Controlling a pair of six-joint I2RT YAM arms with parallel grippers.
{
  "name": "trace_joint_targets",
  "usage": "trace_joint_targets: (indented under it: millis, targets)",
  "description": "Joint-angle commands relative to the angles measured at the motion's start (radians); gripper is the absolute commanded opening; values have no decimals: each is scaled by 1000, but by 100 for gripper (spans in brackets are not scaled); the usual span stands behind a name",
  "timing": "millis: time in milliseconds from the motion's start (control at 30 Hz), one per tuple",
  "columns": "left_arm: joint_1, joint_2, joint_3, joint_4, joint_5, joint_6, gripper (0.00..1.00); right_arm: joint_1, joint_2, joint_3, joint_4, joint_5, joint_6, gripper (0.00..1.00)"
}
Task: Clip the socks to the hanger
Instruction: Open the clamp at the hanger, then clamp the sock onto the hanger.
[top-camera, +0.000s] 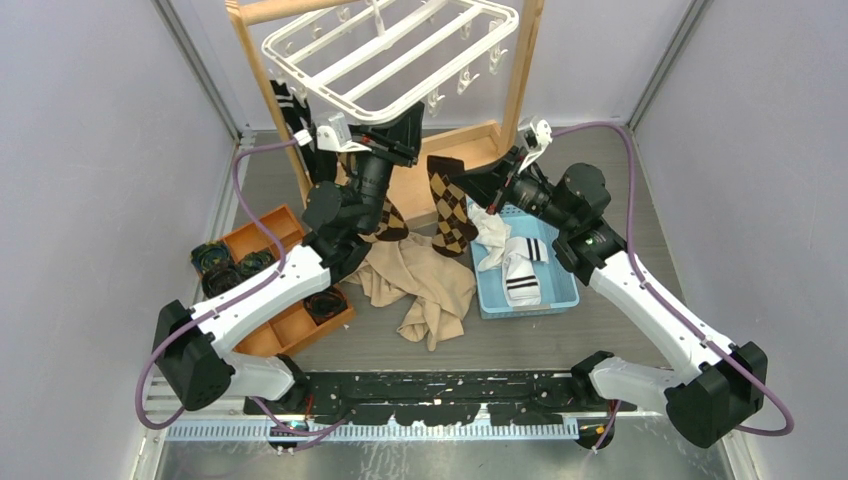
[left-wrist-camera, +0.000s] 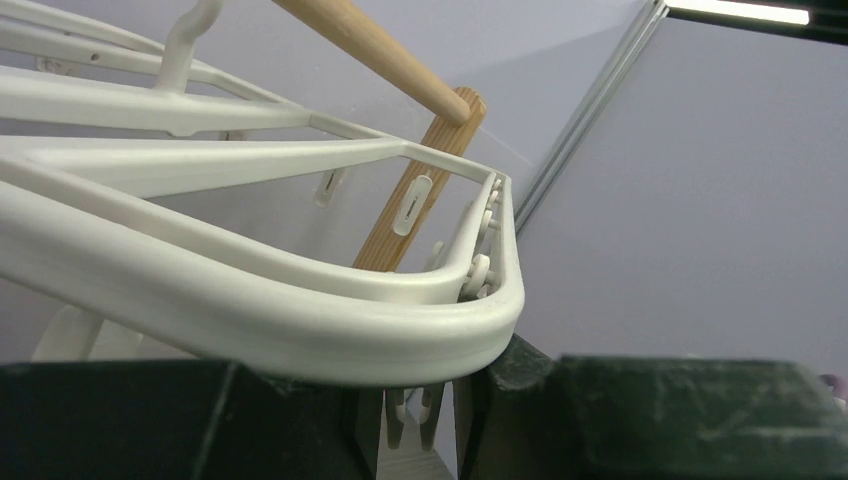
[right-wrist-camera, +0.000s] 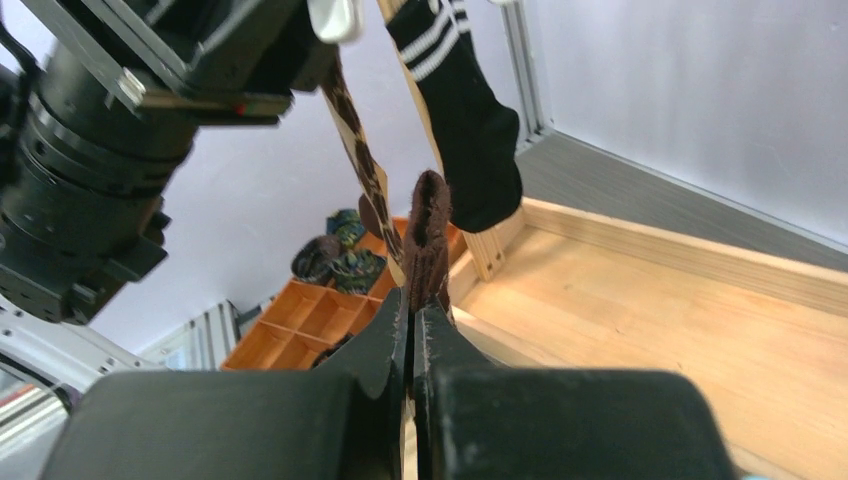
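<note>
Black bases of both arms sit at the near edge of the table. Beyond them a beige cloth lies crumpled at centre. At its 3 o'clock stands a blue basket holding white banded socks. At the cloth's 9 o'clock is an orange tray with dark rolled bundles in its far compartments.

Farther in, the right gripper is clamped on the top edge of a brown argyle sock, which hangs down from the fingers just at 11 o'clock of the basket. A second argyle sock hangs at 9 o'clock of the first, under the left arm.

Higher up, the left gripper is raised to the near corner of the hanger. In the left wrist view the white rim curves just over the two dark fingers, and a clip hangs in the narrow gap between them. Whether the fingers press that clip or only flank it, I cannot tell.

The hanger hangs tilted inside a wooden stand at the table's 12 o'clock. A black striped sock hangs from the hanger's left rim, at 10 o'clock of the left gripper.
</note>
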Motion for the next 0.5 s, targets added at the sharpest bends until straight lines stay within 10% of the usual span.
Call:
trace_joint_targets:
  millis: [0,467]
  targets:
    - [-1,-44,63,-86,-71,-115,0,-4,35,86,124,-53,118,1]
    - [13,-67,85,-171,-75,-281,0,-3,137,176,257,-160,393,1]
